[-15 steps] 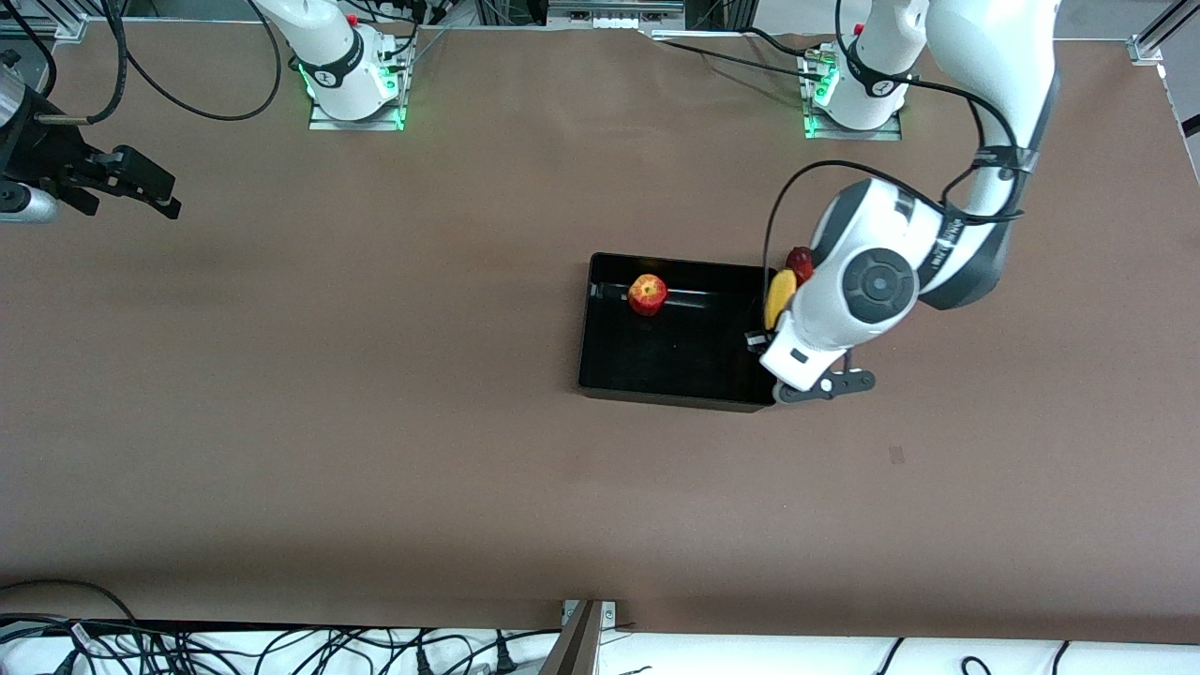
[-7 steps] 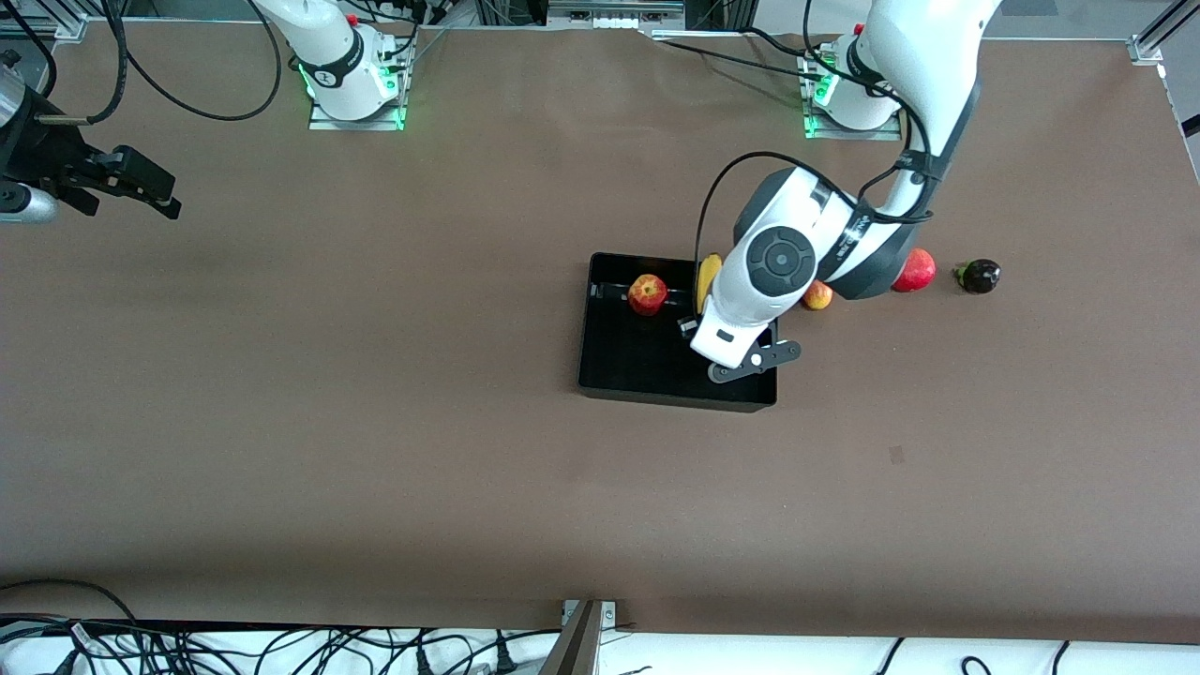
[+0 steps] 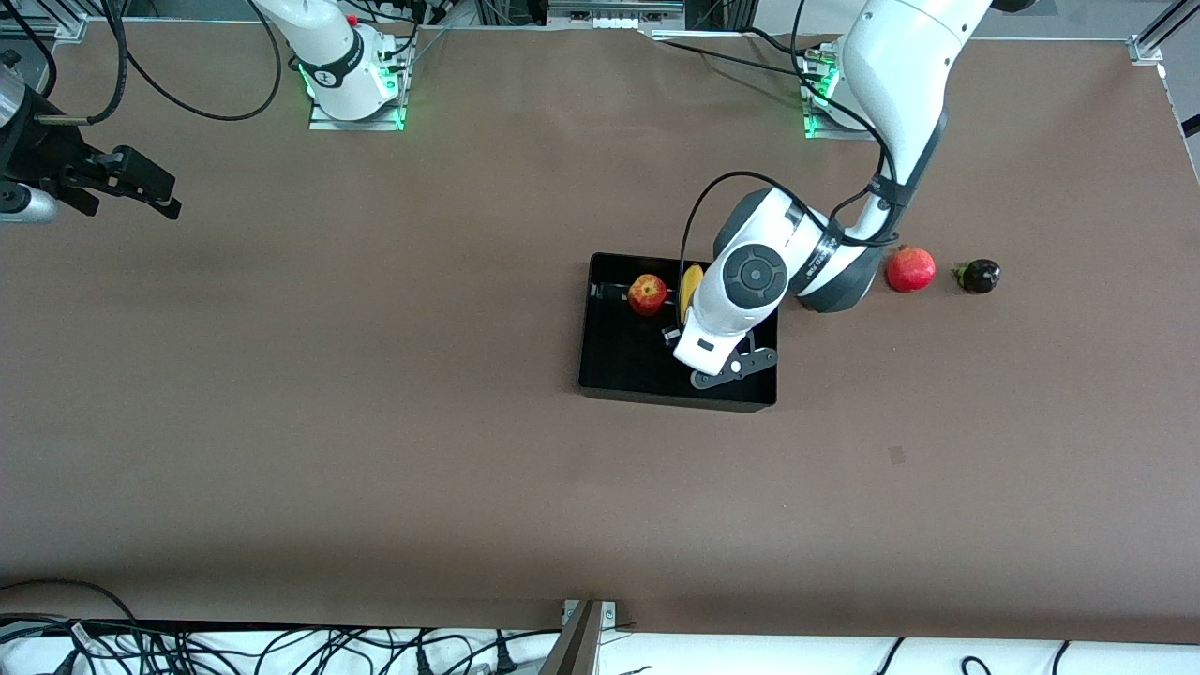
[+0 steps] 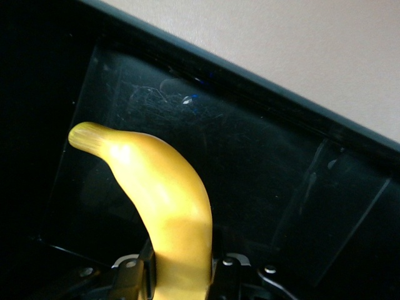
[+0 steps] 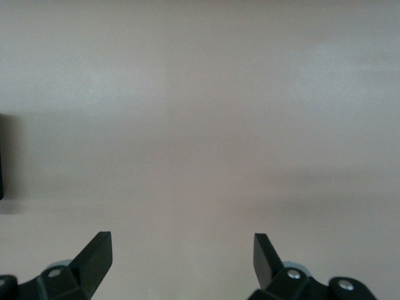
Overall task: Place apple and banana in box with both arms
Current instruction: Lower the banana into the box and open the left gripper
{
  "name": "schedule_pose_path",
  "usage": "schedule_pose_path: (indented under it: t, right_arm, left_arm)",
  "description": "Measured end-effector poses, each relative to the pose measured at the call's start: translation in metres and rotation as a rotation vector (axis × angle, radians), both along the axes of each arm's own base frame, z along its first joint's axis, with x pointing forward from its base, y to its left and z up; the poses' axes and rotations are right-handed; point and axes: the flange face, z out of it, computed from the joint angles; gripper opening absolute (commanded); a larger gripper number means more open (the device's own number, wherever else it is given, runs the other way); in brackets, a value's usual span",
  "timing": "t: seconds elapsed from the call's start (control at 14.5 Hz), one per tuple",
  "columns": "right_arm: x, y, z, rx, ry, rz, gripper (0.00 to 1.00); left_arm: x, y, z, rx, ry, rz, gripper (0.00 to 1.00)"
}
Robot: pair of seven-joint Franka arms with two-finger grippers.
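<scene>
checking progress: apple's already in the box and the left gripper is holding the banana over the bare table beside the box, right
Not quite. The left gripper holds the banana over the box itself, not the bare table; the left wrist view shows the black floor under it. The apple is in the box.
</scene>
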Motion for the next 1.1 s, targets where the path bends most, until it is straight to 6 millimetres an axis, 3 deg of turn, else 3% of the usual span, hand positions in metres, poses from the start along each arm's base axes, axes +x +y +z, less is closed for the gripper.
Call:
schedule_pose_path:
  t: [0.34,0.69,0.76,0.83,0.89,0.96,1.1]
  right_arm:
    - [0.000,0.000,0.000,0.000,0.000,0.000,1.00]
    - [0.000,0.000,0.000,0.000,0.000,0.000,1.00]
    - [0.000,0.000,0.000,0.000,0.000,0.000,1.00]
    - [0.000,0.000,0.000,0.000,0.000,0.000,1.00]
    - [0.000,0.000,0.000,0.000,0.000,0.000,1.00]
    - [0.000,0.000,0.000,0.000,0.000,0.000,1.00]
    - [0.000,0.000,0.000,0.000,0.000,0.000,1.00]
  left_arm:
    - [-0.006,-0.002,-0.032,-0.009,-0.006,0.003,0.00]
    - [-0.012,-0.001,-0.048,-0.006,0.001,0.004,0.00]
    - [-0.012,0.000,-0.050,-0.006,0.001,0.004,0.06]
    - [-0.013,0.000,-0.052,-0.007,0.001,0.004,0.27]
    - [-0.013,0.000,-0.055,-0.008,-0.001,0.005,0.58]
    - [-0.013,0.000,-0.057,-0.009,-0.002,0.005,1.00]
    - [-0.015,0.000,-0.062,-0.005,0.000,0.001,1.00]
